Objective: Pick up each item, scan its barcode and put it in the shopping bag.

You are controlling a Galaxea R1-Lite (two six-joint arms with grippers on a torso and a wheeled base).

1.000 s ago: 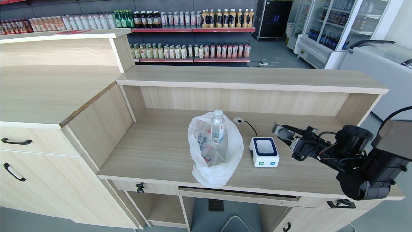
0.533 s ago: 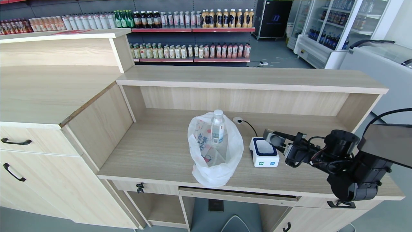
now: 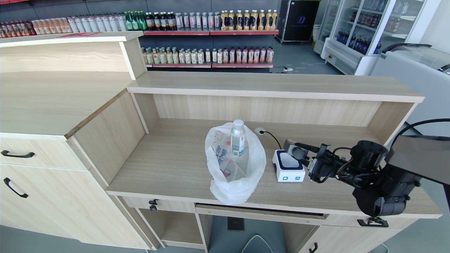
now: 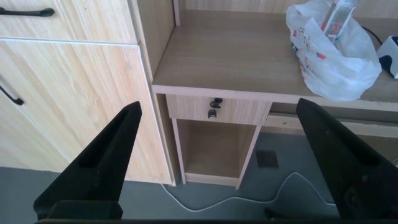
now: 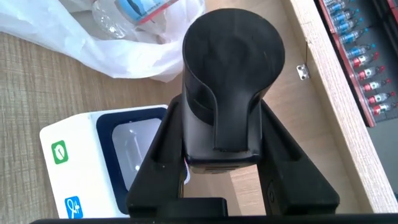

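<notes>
While the right end effector [image 5: 219, 124] grips it, black cylinder [image 5: 233, 50] overhangs scanner [image 5: 74, 162].

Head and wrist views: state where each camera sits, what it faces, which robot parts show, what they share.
Head view: on the head, looking down at the counter; right gripper holds a dark cylinder.
Left wrist view: before the counter, facing its front; left gripper open.
Right wrist view: looks down past that gripper onto the scanner.
Shared: the shopping bag.
</notes>
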